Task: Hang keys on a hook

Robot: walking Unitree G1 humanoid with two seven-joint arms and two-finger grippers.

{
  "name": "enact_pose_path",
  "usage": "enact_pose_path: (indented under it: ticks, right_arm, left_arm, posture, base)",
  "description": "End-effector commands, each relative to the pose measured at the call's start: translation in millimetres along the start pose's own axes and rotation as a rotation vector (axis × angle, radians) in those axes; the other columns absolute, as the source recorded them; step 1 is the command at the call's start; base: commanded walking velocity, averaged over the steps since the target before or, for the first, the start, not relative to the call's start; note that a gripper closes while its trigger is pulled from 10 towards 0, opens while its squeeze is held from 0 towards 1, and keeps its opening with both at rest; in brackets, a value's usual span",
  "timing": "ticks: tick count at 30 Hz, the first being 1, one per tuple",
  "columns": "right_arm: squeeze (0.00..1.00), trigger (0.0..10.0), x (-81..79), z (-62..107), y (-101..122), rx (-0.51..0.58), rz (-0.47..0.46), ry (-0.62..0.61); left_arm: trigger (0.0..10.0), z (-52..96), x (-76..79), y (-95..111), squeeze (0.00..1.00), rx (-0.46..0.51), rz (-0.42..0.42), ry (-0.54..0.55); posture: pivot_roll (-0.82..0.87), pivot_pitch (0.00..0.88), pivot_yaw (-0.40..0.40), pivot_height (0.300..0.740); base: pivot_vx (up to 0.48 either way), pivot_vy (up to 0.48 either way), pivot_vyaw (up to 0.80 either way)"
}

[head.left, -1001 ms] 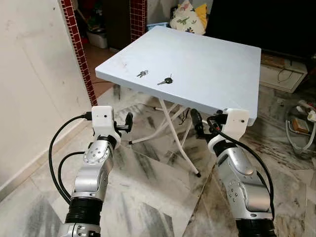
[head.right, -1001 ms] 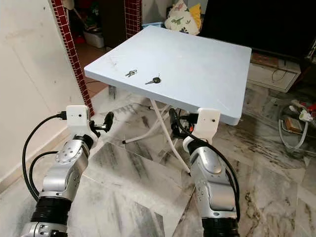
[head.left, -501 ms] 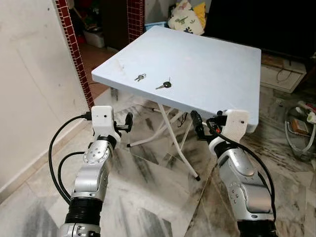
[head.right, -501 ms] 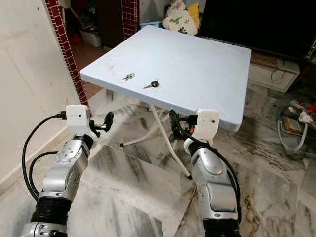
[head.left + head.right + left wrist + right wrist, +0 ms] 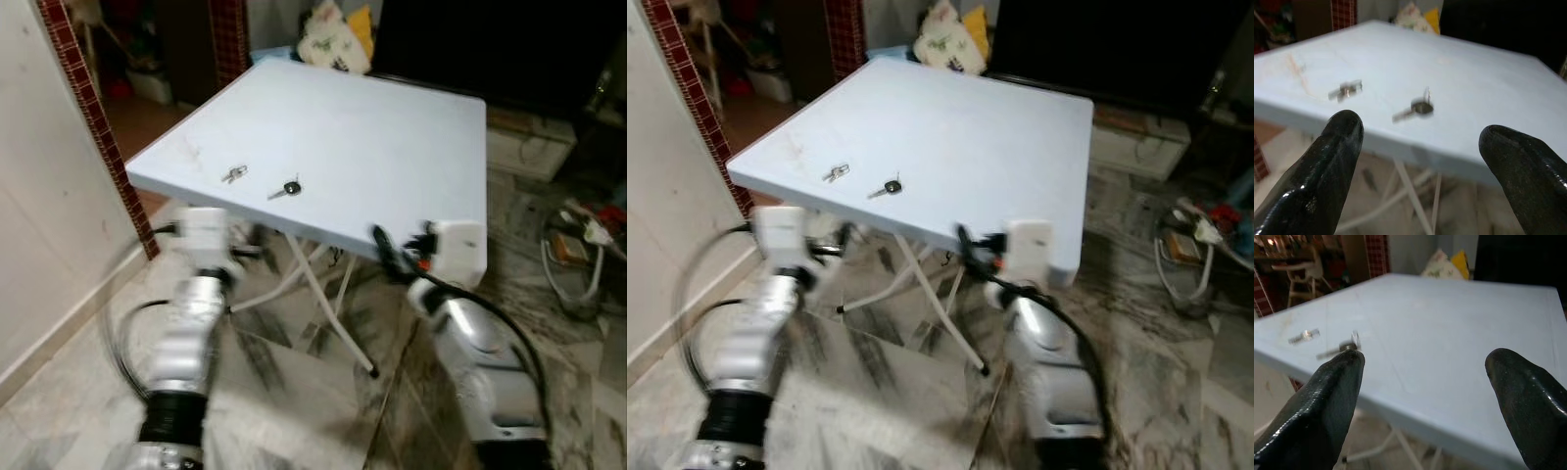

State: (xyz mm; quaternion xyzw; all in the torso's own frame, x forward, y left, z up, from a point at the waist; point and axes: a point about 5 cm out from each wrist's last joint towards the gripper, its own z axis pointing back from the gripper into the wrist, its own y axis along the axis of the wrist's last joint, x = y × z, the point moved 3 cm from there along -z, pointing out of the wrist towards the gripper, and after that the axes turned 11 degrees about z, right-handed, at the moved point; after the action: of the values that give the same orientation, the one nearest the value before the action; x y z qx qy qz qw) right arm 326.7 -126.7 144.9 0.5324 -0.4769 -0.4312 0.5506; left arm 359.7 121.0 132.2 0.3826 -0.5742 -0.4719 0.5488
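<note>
**Two sets of keys on the table, both grippers held short of its near edge**

On the pale blue table (image 5: 392, 137), toward its near-left corner, lie two small metal items just beside each other: a black-headed key (image 5: 286, 189) and, to its left, a small silver key bunch (image 5: 233, 174). Both rest flat on the tabletop, apart from one another and touching nothing else.

The left gripper (image 5: 1420, 147) is held up in front of the table's near edge, below and nearer than the keys. In the left wrist view its two black fingers (image 5: 1337, 161) stand widely spread, and the black-headed key (image 5: 1418, 108) appears in the gap between them, farther off on the tabletop, with the silver key bunch (image 5: 1345, 90) off to one side. No finger touches either item.

The right gripper (image 5: 384, 255) is raised near the table's near-right corner, to the right of the keys and well apart from them. Its fingers (image 5: 1327, 401) are likewise spread wide, holding nothing, and the right wrist view looks across the tabletop with the keys off to the left near the table's near edge.

The table stands on white folding legs (image 5: 328, 294) over a marble floor (image 5: 294, 392). A white wall (image 5: 49, 215) with a red brick-patterned strip (image 5: 93, 117) runs along the left. The head views are blurred.
</note>
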Motion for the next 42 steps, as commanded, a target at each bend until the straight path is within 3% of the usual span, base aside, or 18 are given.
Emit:
enact_pose_path:
  ticks: [1, 3, 17, 28, 35, 42]
  right_arm:
    - [0.00, 10.0, -12.0, -2.6, 9.8, 0.036, -0.005, 0.042]
    - [0.00, 10.0, -14.3, -2.1, 9.9, 0.038, 0.002, 0.053]
    - [0.00, 10.0, -16.7, -2.7, 11.2, 0.045, 0.010, 0.067]
    - [0.00, 10.0, -13.7, -3.2, 11.3, 0.045, 0.014, 0.058]
    - [0.00, 10.0, -13.5, -3.3, 10.4, 0.041, 0.010, 0.055]
    - [0.00, 10.0, -14.3, -2.7, 10.6, 0.041, 0.011, 0.057]
  left_arm:
    - [10.0, 0.8, -16.0, 7.2, 0.04, 0.024, -0.016, 0.051]
    - [10.0, 0.8, -17.0, 6.8, 0.00, 0.022, -0.015, 0.061]
    - [10.0, 1.0, -18.4, 5.8, 0.00, 0.019, -0.019, 0.074]
    - [10.0, 0.9, -15.4, 6.1, 0.00, 0.032, -0.042, 0.069]
    - [10.0, 1.3, -13.0, 6.1, 0.00, 0.034, -0.039, 0.061]
    - [10.0, 1.3, -13.3, 6.8, 0.00, 0.038, -0.041, 0.065]
  posture:
    - [0.06, 0.000, -0.054, 0.740]
    - [0.05, 0.000, -0.054, 0.740]
    - [0.06, 0.000, -0.055, 0.740]
    - [0.05, 0.000, -0.057, 0.740]
    - [0.06, 0.000, -0.057, 0.740]
    - [0.05, 0.000, -0.054, 0.740]
  base:
    - [0.379, 0.000, 0.00]
    - [0.334, 0.000, 0.00]
    - [0.271, 0.186, 0.00]
    - [0.000, 0.000, 0.57]
    - [0.000, 0.000, 0.00]
    - [0.000, -0.376, 0.00]
